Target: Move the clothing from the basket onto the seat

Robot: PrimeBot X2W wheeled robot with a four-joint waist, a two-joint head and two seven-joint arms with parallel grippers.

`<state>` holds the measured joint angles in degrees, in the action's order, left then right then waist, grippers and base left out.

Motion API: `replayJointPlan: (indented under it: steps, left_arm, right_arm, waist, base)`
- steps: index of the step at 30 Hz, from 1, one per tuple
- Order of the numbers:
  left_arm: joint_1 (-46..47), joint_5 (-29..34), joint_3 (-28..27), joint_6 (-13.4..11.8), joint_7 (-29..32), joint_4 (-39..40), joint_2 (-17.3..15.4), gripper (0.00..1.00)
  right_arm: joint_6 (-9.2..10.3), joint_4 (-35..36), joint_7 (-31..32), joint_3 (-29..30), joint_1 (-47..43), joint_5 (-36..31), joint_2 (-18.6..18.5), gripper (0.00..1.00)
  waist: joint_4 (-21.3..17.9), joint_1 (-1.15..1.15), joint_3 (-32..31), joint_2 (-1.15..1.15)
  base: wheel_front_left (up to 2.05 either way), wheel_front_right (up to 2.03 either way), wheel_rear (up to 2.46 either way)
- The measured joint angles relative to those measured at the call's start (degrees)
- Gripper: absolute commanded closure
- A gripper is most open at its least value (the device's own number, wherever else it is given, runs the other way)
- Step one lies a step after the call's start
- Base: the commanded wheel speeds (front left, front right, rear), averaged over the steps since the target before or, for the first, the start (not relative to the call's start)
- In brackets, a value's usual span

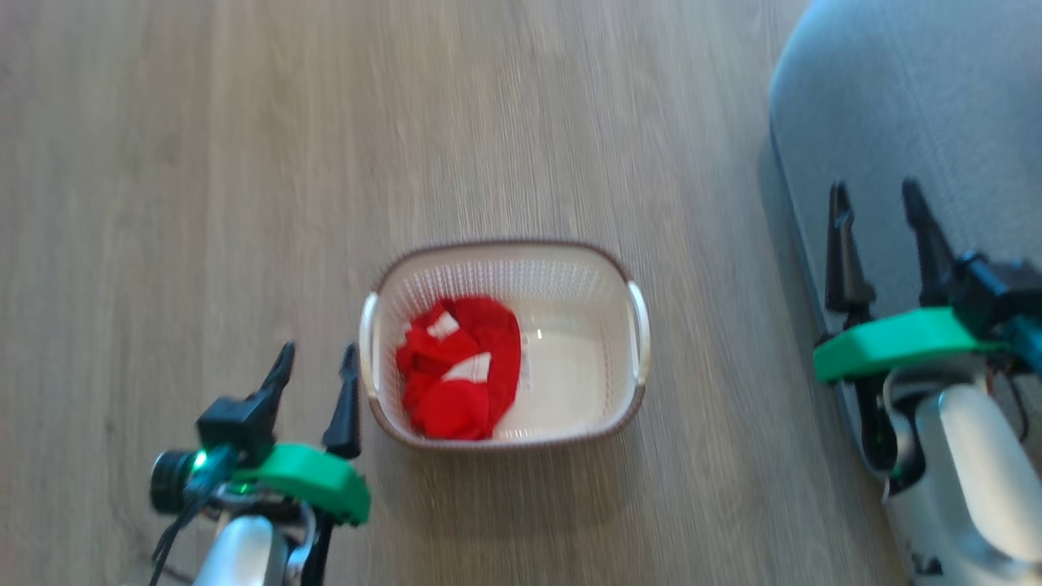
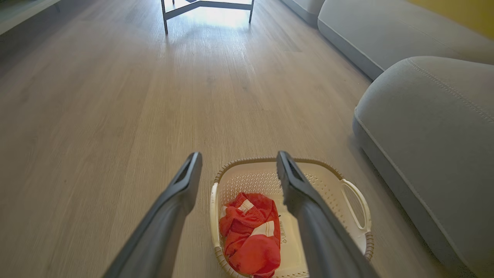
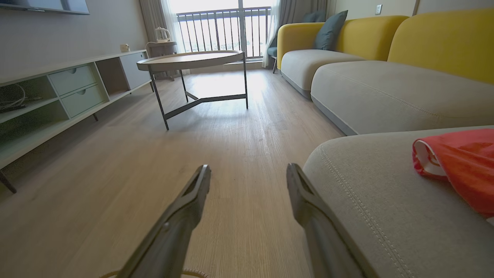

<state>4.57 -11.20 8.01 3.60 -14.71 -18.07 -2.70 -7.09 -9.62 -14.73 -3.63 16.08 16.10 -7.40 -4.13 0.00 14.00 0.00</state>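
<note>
Plainly, the job looks part done. In the right wrist view a red garment [image 3: 459, 166] with a white edge lies on the grey seat [image 3: 386, 208], at about 3 o'clock in that view and apart from the jaws. More clothing [image 1: 460, 370], a crumpled red heap with white patches, lies in the basket [image 1: 570, 273], bunched toward its 9 o'clock end. The 3 o'clock half of the basket's bottom is bare. The basket stands on the wooden floor [image 1: 203, 163] near the middle of the head view, with the seat off at 2 o'clock, apart from it.

The left jaws are spread wide and hold nothing. They hang at 8 o'clock in the head view, just beside the basket's 9 o'clock end, and their fingers [image 2: 183, 189] frame the heap in the left wrist view. The right jaws are equally wide and empty, at 3 o'clock over the seat's near edge.

What is left, as I judge it, is to lift the heap out of the basket and carry it to the seat. The left jaws are the better placed to reach it.
</note>
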Motion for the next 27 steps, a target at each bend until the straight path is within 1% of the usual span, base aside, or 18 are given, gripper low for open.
replayJointPlan:
  steps: [6, 11, 17, 22, 27]
  left_arm:
    - [7.2, -0.5, 4.3, 0.0, 0.0, -5.0, 0.0, 0.00]
    - [15.9, -0.5, 8.0, 0.0, 0.0, -9.0, 0.2, 0.00]
    - [24.4, 0.5, 10.6, 0.4, 0.0, -15.2, 0.3, 0.00]
    - [32.7, 3.4, 14.3, 0.9, 0.0, -23.4, 0.3, 0.00]
    - [41.3, 5.2, 17.6, 0.3, 0.0, -32.9, 0.3, 0.00]
  right_arm:
    - [0.00, 2.4, 0.0, -0.4, 4.9, 0.1, 0.0, 0.00]
    - [0.00, 4.3, 0.0, -0.9, 8.9, 0.6, 0.0, 0.00]
    - [0.00, 5.9, 0.0, -1.8, 13.2, 0.8, 0.1, 0.00]
    - [0.00, 6.9, 0.0, -1.6, 15.2, 1.0, 1.1, 0.00]
    - [0.00, 7.0, 0.0, -1.9, 15.9, 1.0, 1.9, 0.00]
  waist:
    - [-1.2, 0.01, 7.5, 0.00]
    - [-2.2, 0.02, 14.2, 0.00]
    - [-3.8, 0.02, 21.8, 0.00]
    - [-5.3, 0.02, 27.8, 0.00]
    - [-7.3, 0.02, 32.4, -0.01]
  base:
    - [0.00, 0.00, 0.00]
    - [0.00, 0.00, 0.00]
    - [0.00, 0.00, 0.00]
    - [0.00, 0.00, 0.00]
    - [0.00, 0.00, 0.00]
